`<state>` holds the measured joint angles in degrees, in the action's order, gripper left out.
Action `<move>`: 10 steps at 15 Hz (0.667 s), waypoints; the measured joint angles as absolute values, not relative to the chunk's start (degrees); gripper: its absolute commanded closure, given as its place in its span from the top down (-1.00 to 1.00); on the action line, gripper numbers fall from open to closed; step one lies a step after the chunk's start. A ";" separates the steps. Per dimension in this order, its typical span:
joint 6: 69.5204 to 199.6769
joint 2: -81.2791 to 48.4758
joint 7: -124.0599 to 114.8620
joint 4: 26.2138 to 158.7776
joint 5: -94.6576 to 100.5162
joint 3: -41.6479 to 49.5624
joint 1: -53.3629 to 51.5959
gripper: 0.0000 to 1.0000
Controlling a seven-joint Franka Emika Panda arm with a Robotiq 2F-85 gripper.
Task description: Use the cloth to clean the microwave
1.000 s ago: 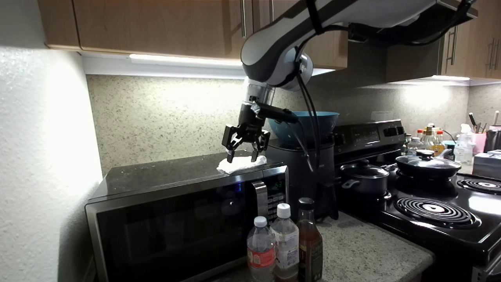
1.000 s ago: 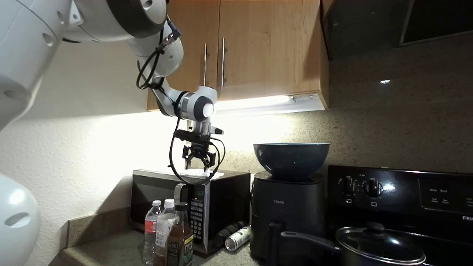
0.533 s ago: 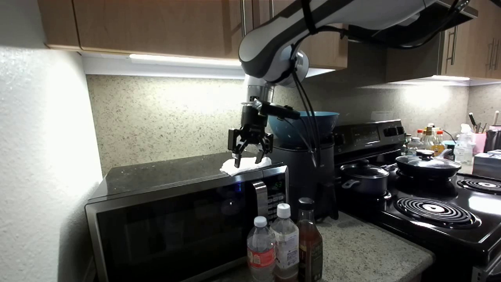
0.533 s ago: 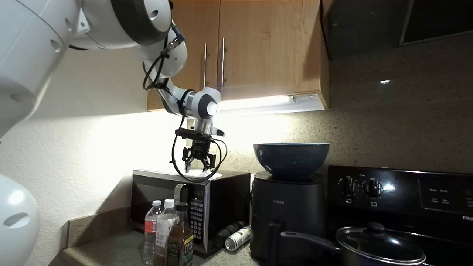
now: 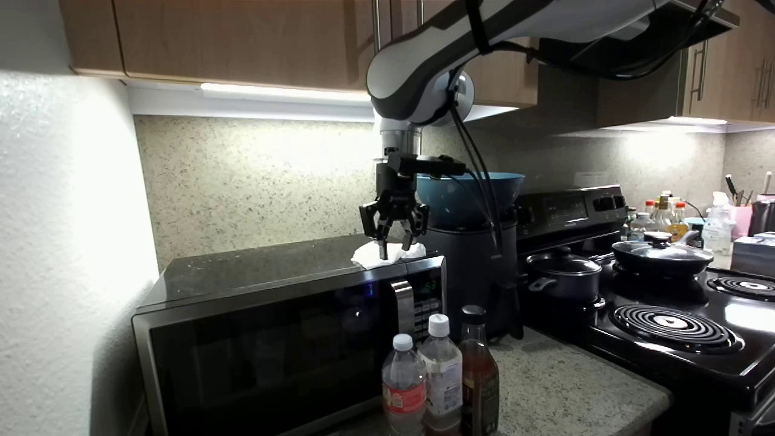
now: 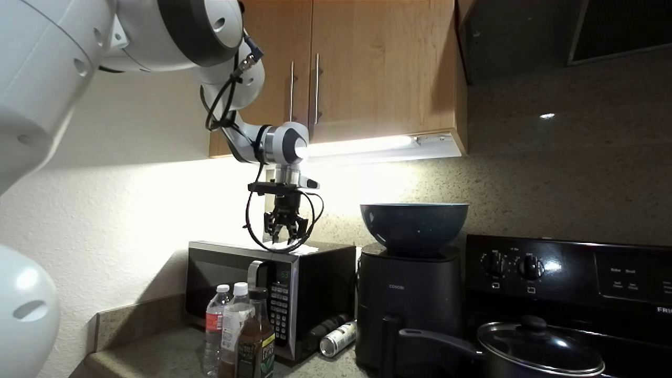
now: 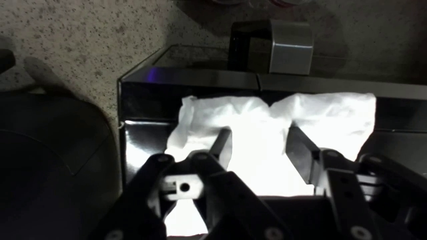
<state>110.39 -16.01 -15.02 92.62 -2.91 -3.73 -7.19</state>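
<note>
Before the microwave [image 5: 260, 357] stand three bottles [image 5: 441, 381], the black-capped one holding brown liquid [image 6: 255, 322]; on top lies the cloth [image 5: 367, 255], my gripper [image 5: 395, 247], fingers [image 7: 298, 150] partway apart, over and perhaps touching it.

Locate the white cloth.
In an exterior view, the white cloth lies atop the microwave, toward its right end near the front edge, under the pincer and left of the black air fryer.

Harsh under-cabinet light [image 6: 362, 144], much else dim
In both exterior views the glow bleaches the speckled backsplash [image 5: 266, 157]; a shadow slants across the wall [image 6: 126, 210] beside the microwave [image 6: 328, 283]. In the wrist view the cloth [image 7: 263, 146] burns out white at its middle, behind dark, blurred fingers [image 7: 300, 151].
</note>
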 measured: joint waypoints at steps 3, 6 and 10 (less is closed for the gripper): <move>110.38 -16.49 -20.03 91.44 3.19 -2.82 -8.34 -0.87; 110.97 -16.94 -23.78 91.03 8.13 -1.85 -9.16 -0.95; 116.65 -17.77 -25.64 91.16 11.93 -1.01 -9.30 -0.87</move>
